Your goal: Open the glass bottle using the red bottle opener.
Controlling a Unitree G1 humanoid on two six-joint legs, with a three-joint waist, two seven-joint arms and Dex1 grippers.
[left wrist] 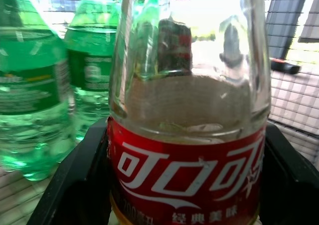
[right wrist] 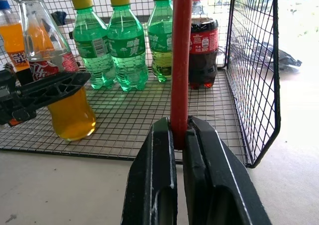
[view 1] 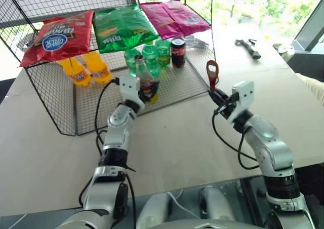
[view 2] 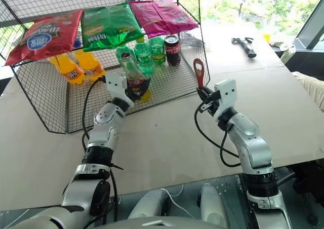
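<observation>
The left gripper [view 1: 145, 89] grips the bottle [view 1: 146, 79] at its label; slick, breakable glass. Right gripper [right wrist: 180, 135] clamps the stiff opener [view 1: 212, 73] beside it.

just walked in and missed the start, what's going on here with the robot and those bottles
The robot is setting up to open the glass bottle, which stands on the wire rack in front of the green bottles. Its left claw has its fingers on either side of the bottle's red label, clamped on it. Its right claw is shut on the handle of the red bottle opener, held upright, well to the right of the bottle. The cap is on.
</observation>
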